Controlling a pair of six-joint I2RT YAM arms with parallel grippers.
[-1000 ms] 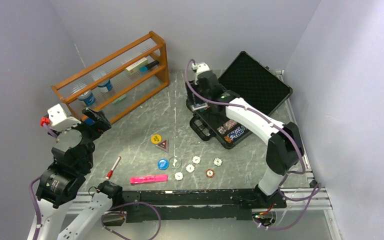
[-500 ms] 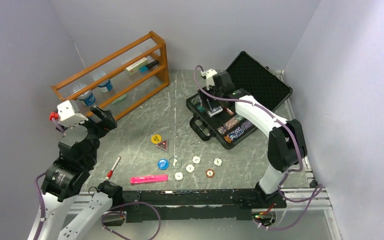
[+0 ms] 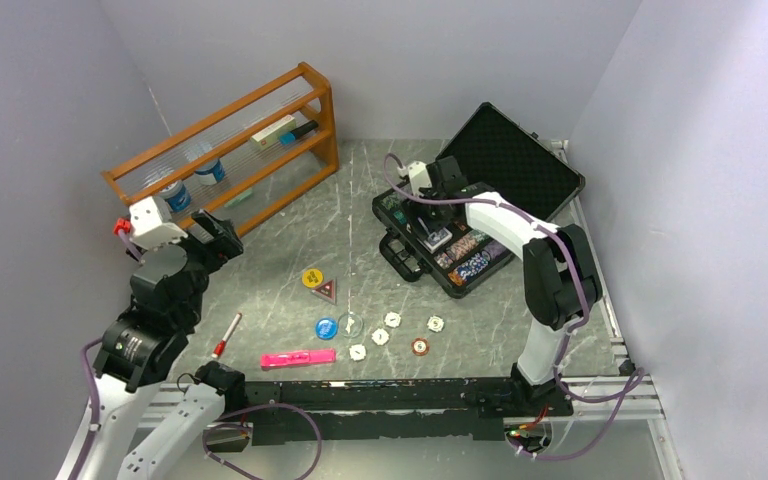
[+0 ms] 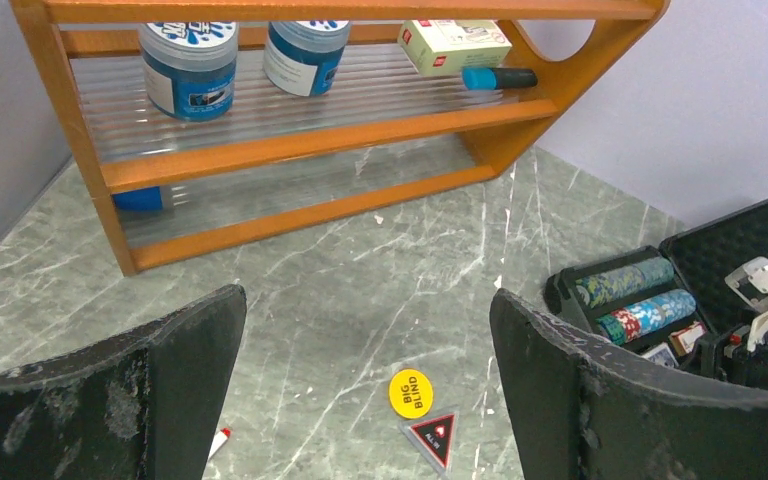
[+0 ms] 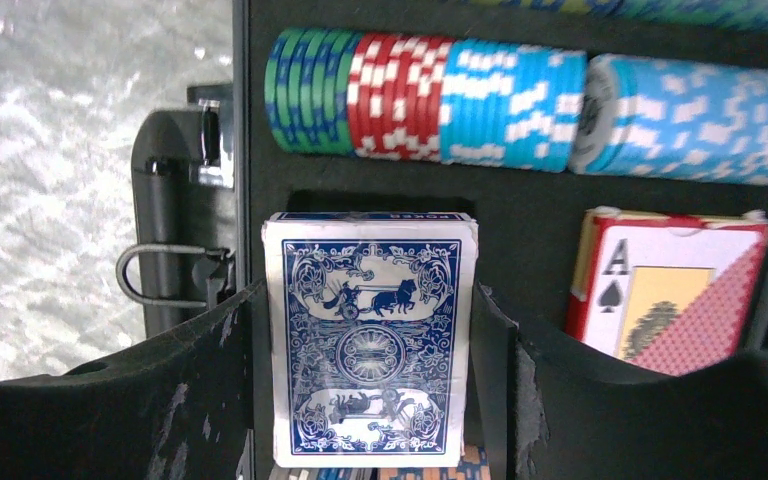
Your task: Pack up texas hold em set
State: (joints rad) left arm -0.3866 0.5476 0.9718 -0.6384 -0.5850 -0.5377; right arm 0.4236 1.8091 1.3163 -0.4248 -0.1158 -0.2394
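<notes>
**Right claw clamped on blue deck over the case; left claw wide apart, empty**

- My right claw (image 5: 368, 300): fingers closed in on both long sides of the blue-backed card deck (image 5: 370, 345), and both pads look to be touching it. The deck sits upright over a black foam slot in the black rectangular handled case (image 5: 188, 150).
- Just past the deck is a row of poker chip stacks (image 5: 520, 100) in green, red, light blue and teal. Beside it on the right is a second deck in a red box with an ace of spades on the front (image 5: 675, 290).
- My left claw (image 4: 365, 310): fingers far apart, holding and touching nothing, raised above the grey-green marble tabletop (image 4: 360, 270) and facing the orange wooden shelf rack (image 4: 290, 150).

View differences:
- The top view hides the grip. The right claw (image 3: 430, 225) is just a dark block over the case (image 3: 510, 165), whose lid is open and leaning back. Only the right wrist view shows the contact.
- Only the top view shows the full loose spread: yellow round button (image 3: 312, 277), dark triangular marker (image 3: 327, 291), blue round button (image 3: 326, 326), small white discs (image 3: 392, 320), one orange-rimmed chip (image 3: 419, 347), pink marker (image 3: 298, 357) and red-tipped pen (image 3: 226, 335). All lie on the table, well apart from the case.
- The left wrist view reads "BIG BLIND" on the yellow button (image 4: 411, 392) and shows two chip rows in the case (image 4: 750, 240).
</notes>
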